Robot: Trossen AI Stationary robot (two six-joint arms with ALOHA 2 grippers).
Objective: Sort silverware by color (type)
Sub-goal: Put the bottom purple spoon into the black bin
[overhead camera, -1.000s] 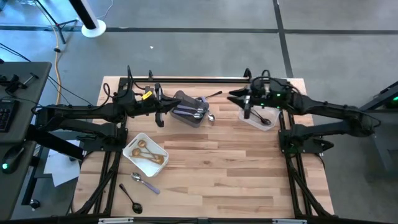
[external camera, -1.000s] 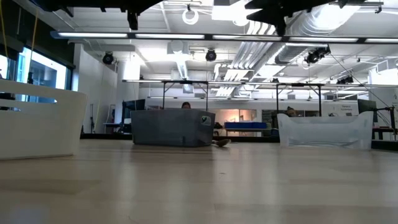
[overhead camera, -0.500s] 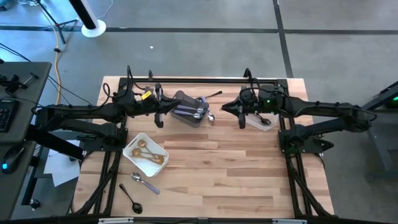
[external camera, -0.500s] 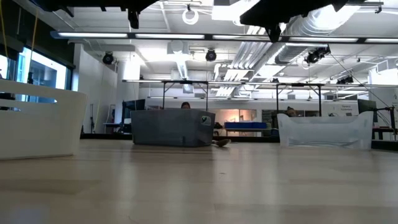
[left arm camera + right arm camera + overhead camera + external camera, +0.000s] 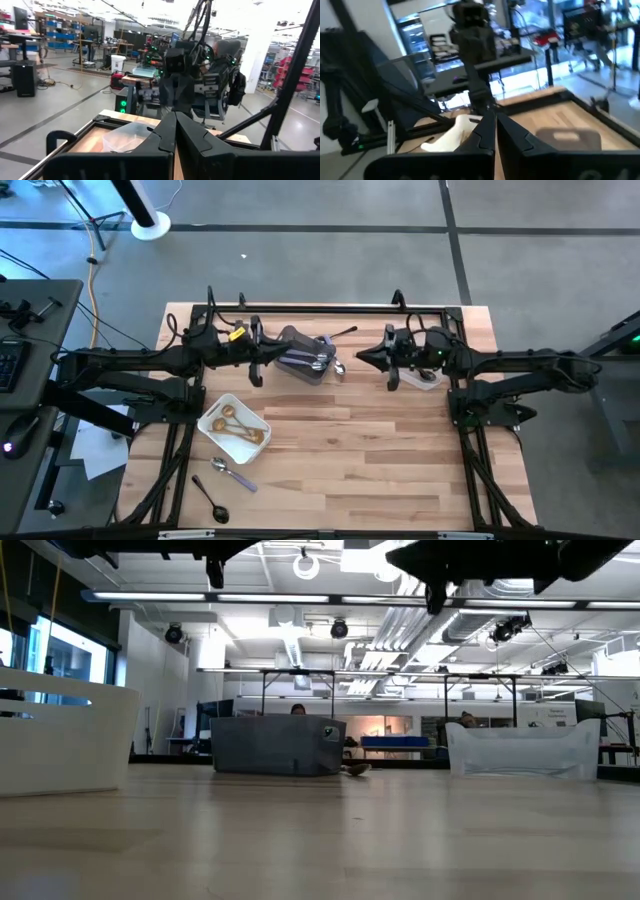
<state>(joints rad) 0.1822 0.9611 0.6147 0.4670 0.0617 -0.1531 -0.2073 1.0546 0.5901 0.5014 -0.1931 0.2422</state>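
Pulled back off the clear tub (image 5: 422, 374), right gripper (image 5: 388, 370) now pinched shut, empty. Near left corner: black spoon (image 5: 211, 499), lilac-handled spoon (image 5: 232, 472). Gold pieces (image 5: 237, 428) in white tray (image 5: 222, 406). Far edge: left gripper (image 5: 257, 365) closed beside grey bin (image 5: 290, 338).

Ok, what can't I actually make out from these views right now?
- Clear tub contents: high view, the right arm covers most of it.
- Grey bin contents: its wall hides them in the low view.
- White tray contents: hidden behind its wall in the low view.
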